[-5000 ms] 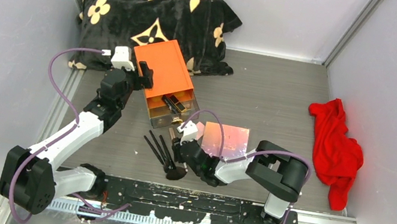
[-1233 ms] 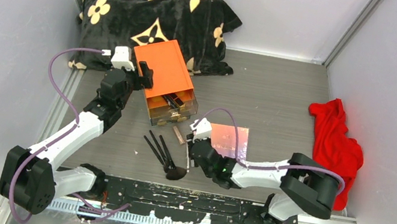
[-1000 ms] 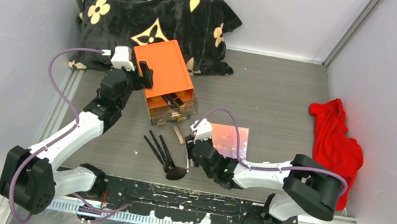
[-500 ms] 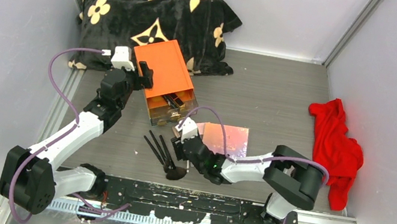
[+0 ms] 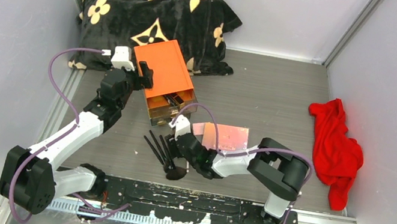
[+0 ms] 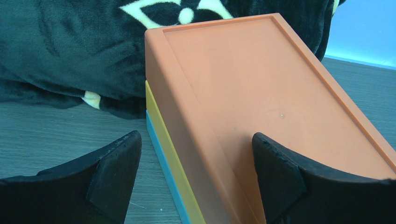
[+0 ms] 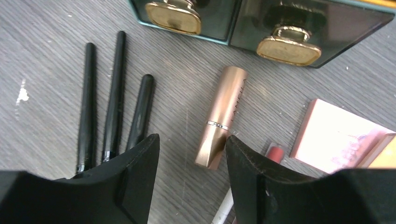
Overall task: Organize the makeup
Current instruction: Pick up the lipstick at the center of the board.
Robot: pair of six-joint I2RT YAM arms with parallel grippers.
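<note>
- Right gripper (image 7: 191,143) had swung toward 9 o'clock since a second ago and left the palette (image 7: 336,137) for the gap beside the brushes (image 7: 113,109).
- Its jaws stood apart and held nothing. The gold lipstick tube (image 7: 222,116) lay flat on the desk (image 5: 272,94), near end just inside the right finger, far end pointing to 12 o'clock at the drawers (image 7: 327,28).
- Three brushes lay side by side at 9 o'clock of the tube, the nearest handle close to the left finger. The palette lay at 3 o'clock.
- Left gripper (image 6: 196,137) sat wide over the long edge of the orange box (image 6: 243,93), one finger above the lid, one off its side. No clamp showed.
- My read: the tube was the pick.
- It sat off-centre in the jaws, so a nudge toward 3 o'clock first would have centred it.
- Round and glossy, it looked ready to roll, so a squeeze across the middle band seemed safest.
- The left finger needed to stay clear of that nearest brush.
- A straight lift before heading to 12 o'clock would have cleared the drawer knobs.
</note>
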